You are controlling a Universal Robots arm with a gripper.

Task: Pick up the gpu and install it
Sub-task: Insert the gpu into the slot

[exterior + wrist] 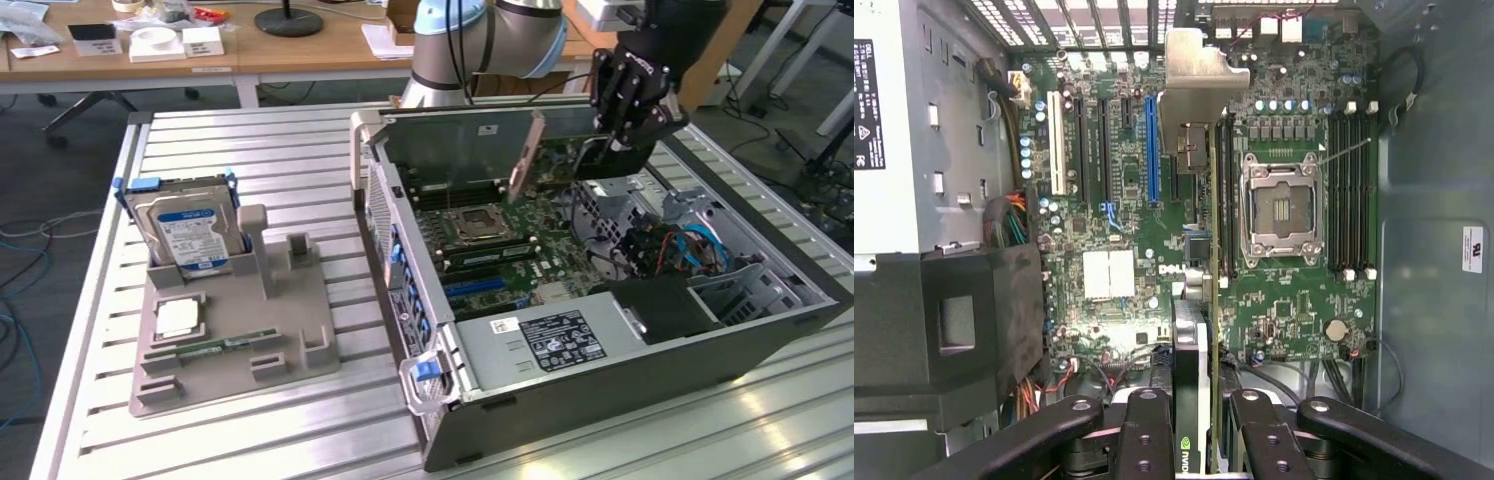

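My gripper [618, 140] hangs over the far side of the open computer case [601, 380], shut on the gpu [567, 150]. The card stands on edge above the motherboard [494, 240], not seated in a slot. In the wrist view the gpu [1199, 330] runs edge-on away from my gripper [1199, 415], its black fingers [1144, 430] clamped on either side. The card's metal bracket [1199, 70] points toward the case's grilled rear wall. A long blue slot [1151, 150] lies just beside the card's line, and the CPU socket [1282, 205] is on its other side.
A grey parts holder [234, 340] sits on the slatted table [267, 150] at the exterior view's left, carrying a silver hard drive with a blue label [187, 230], a processor chip [178, 318] and a green memory stick [214, 347]. A silver-grey power supply [667, 305] and cables [674, 250] fill the case's near end.
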